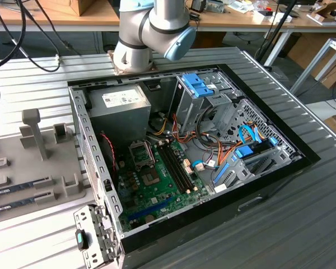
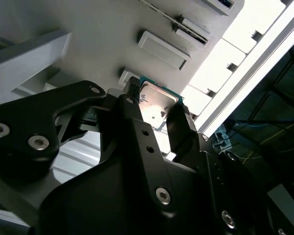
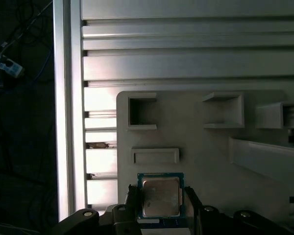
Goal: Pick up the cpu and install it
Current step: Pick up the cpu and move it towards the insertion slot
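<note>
You look to be at the pick: the gripper [image 2: 157, 104] is clamped on 2 opposite edges of the cpu [image 3: 160, 197] at the grey holder tray [image 3: 210, 156], so any lift needs a level, steady hold.

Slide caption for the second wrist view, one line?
Gripper positioned at the cpu over the grey parts tray.

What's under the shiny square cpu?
A grey tray lies under the cpu, which the claw grips by two sides. The patch of tray right beneath is covered by the cpu itself, so it cannot be seen.
</note>
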`<state>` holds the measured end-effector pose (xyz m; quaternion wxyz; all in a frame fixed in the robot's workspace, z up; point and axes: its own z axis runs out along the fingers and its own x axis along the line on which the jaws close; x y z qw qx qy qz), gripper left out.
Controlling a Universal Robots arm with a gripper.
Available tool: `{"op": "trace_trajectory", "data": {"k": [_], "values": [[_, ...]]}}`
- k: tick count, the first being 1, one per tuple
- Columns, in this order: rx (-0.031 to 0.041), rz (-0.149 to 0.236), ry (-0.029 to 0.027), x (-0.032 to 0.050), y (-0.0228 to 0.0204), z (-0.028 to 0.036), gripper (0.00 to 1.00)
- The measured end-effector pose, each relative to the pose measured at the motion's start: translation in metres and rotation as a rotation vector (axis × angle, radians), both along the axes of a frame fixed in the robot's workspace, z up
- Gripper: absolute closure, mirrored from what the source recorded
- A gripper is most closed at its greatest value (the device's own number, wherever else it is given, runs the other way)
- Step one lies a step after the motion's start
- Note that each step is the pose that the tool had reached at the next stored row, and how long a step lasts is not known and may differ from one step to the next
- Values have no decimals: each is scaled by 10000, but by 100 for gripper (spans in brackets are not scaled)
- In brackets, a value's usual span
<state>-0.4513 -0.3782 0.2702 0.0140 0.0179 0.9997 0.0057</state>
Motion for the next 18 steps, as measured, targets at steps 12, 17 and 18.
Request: {"op": "trace_trajectory", "data": {"k": [12, 17, 18], "values": [[0, 1, -1, 0, 0, 83, 53], [1, 0, 0, 0, 0, 112, 53], [1, 0, -1, 0, 0, 116, 53]]}}
